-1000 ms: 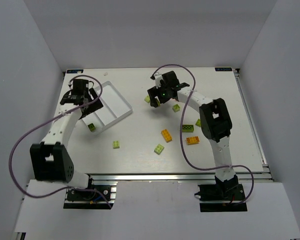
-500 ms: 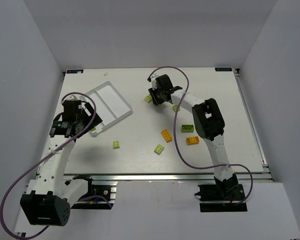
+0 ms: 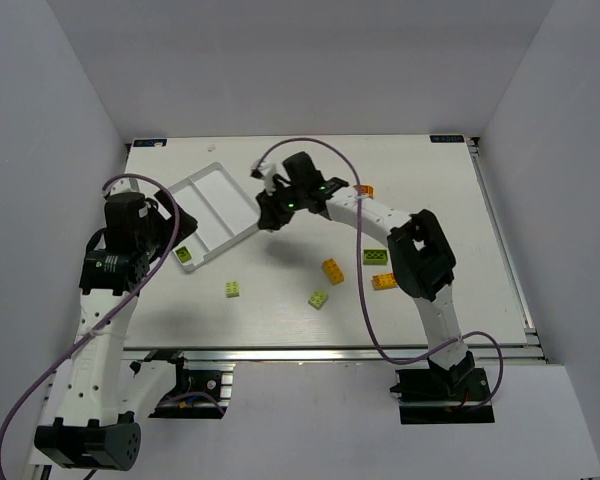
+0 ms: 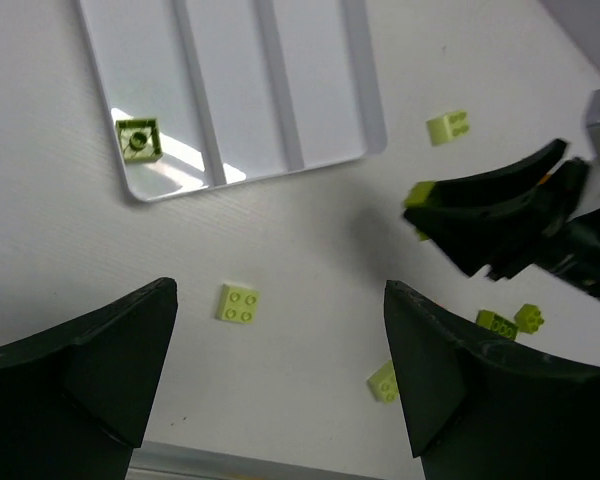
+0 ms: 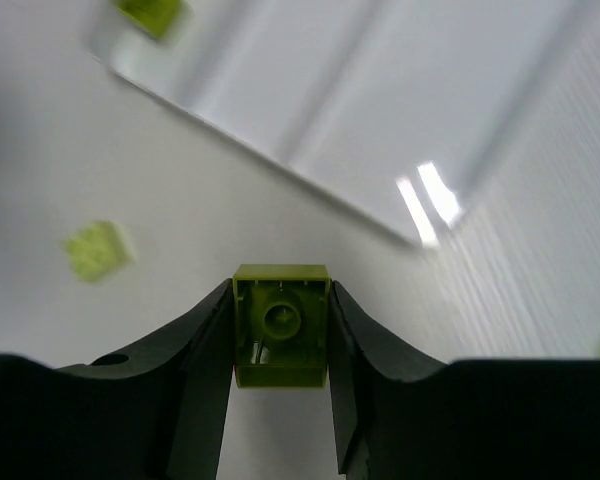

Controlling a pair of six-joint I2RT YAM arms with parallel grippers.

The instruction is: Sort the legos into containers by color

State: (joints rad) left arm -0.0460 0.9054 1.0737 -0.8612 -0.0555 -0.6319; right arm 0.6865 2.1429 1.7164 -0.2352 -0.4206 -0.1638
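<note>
My right gripper [image 3: 273,212] [image 5: 280,318] is shut on a lime green lego [image 5: 280,325], hollow underside facing the wrist camera, just off the right corner of the white tray [image 3: 218,198] [image 5: 380,90]. One green lego [image 3: 184,255] [image 4: 138,138] lies in the tray's left container. My left gripper [image 3: 140,235] [image 4: 280,292] hangs open and empty, high over the table near the tray's front corner. Loose legos lie on the table: lime [image 3: 233,289] [image 4: 239,303], lime [image 3: 319,298], orange [image 3: 333,271], dark green [image 3: 377,257], orange [image 3: 384,281].
Another orange brick [image 3: 366,190] lies behind the right arm's forearm. In the left wrist view, a lime brick [image 4: 447,127] rests right of the tray. White walls enclose the table on three sides.
The right gripper closed on a lime brick and carried it left to the tray's right corner. The left arm drew back from the tray toward the near left and rose.
</note>
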